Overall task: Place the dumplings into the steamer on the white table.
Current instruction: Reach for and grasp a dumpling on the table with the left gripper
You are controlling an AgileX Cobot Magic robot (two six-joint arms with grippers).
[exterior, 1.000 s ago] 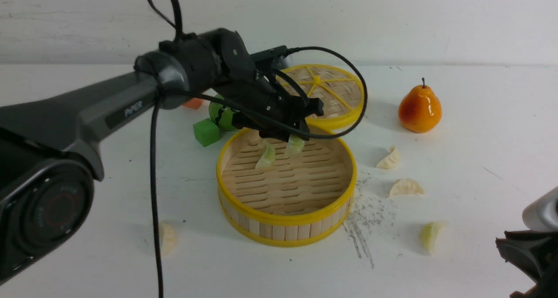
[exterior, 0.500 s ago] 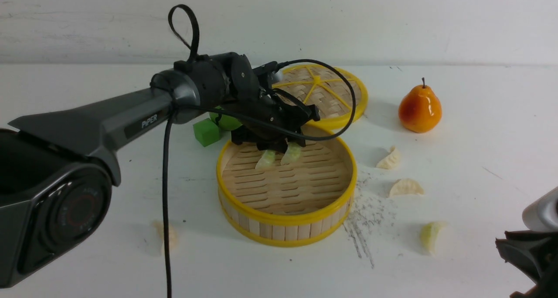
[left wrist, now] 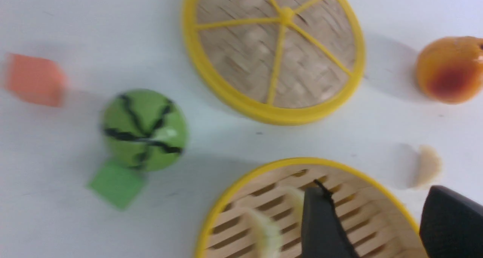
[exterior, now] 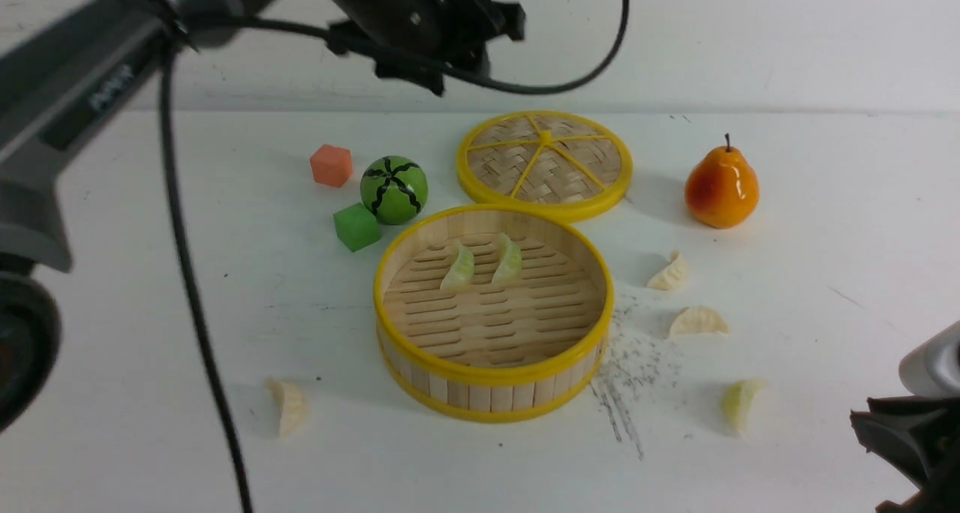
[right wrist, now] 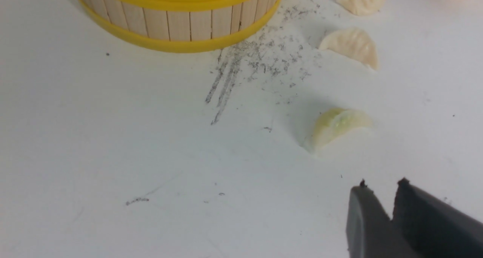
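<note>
You see the steamer (exterior: 480, 397) in pale wooden strips with smooth yellow rims, the woven lid (exterior: 570, 169) matt, the pear (exterior: 721, 187) glossy, the white surface (exterior: 135, 303) matt and scuffed.

Grey, tapered left-arm shell (exterior: 67, 115) with pale lettering; black wrist housing (exterior: 405, 10) behind the tool; black cable (exterior: 193, 288); matte black wedge-shaped fingers (left wrist: 324, 228).

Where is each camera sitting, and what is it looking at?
Front: between the arms, facing forward over the white table; left arm on top, right arm in the corner.
Left wrist: high on the left arm, looking down at the lid; open left claw shows.
Right wrist: low over the table, facing a yellow-green dumpling; right claw shows.
Shared: all three see the steamer.
</note>
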